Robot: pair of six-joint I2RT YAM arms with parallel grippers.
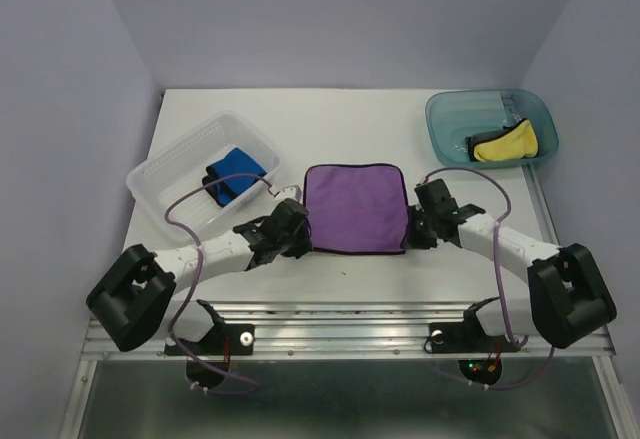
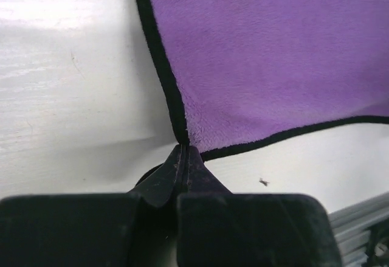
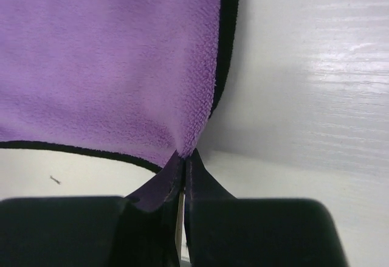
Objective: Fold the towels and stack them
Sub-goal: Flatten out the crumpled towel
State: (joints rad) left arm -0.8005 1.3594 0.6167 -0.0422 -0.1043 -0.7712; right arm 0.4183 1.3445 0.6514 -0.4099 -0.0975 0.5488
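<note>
A purple towel (image 1: pixel 355 207) with black edging lies flat in the middle of the table. My left gripper (image 1: pixel 303 242) is shut on its near left corner; in the left wrist view the gripper (image 2: pixel 184 148) pinches the purple towel (image 2: pixel 267 54) right at the corner. My right gripper (image 1: pixel 412 236) is shut on the near right corner, and the right wrist view shows that gripper (image 3: pixel 185 156) nipping the purple towel (image 3: pixel 103 60). A folded blue towel (image 1: pixel 237 172) lies in the clear tray (image 1: pixel 170 164). A yellow towel (image 1: pixel 508 142) sits crumpled in the teal tub (image 1: pixel 452 119).
The clear tray stands at the left, close behind my left arm. The teal tub is at the back right corner. The metal rail (image 1: pixel 340 324) runs along the near table edge, just below the towel's near hem. Grey walls enclose the table.
</note>
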